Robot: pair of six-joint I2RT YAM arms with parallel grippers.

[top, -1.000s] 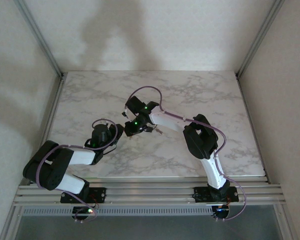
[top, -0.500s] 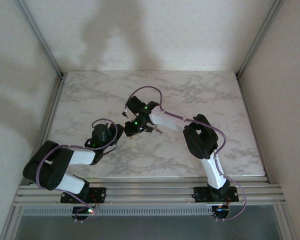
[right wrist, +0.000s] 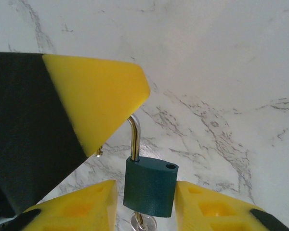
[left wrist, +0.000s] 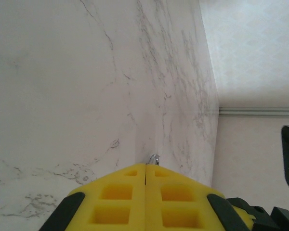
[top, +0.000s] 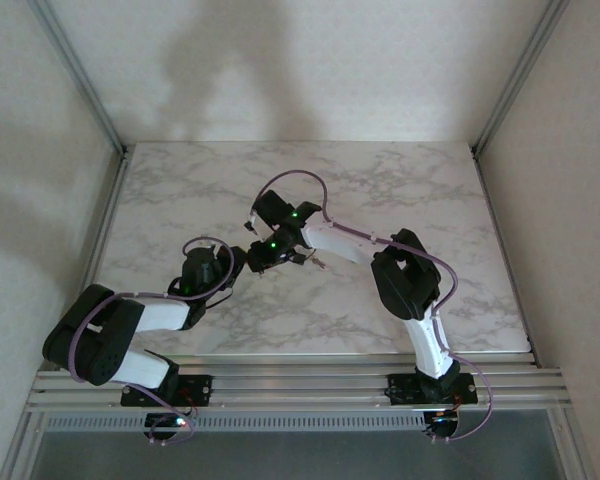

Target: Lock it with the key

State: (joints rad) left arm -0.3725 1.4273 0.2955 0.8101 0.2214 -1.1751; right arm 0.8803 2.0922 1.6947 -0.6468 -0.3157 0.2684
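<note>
The left gripper (left wrist: pixel 145 166) is pinched closed on the shackle (right wrist: pixel 135 137) of the green padlock (right wrist: pixel 150 185), near mid-table. The right gripper (right wrist: pixel 145 183) stands parted either side of the body, with the key (right wrist: pixel 143 222) beneath. Bare marble tabletop (top: pixel 400 180) lies all round, its edges well apart.

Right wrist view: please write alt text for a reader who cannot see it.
A dark green padlock is upright between the open right gripper's two yellow fingers, over a marble table. Its silver shackle is open, and its top is hidden behind a yellow fingertip of the left gripper.
</note>
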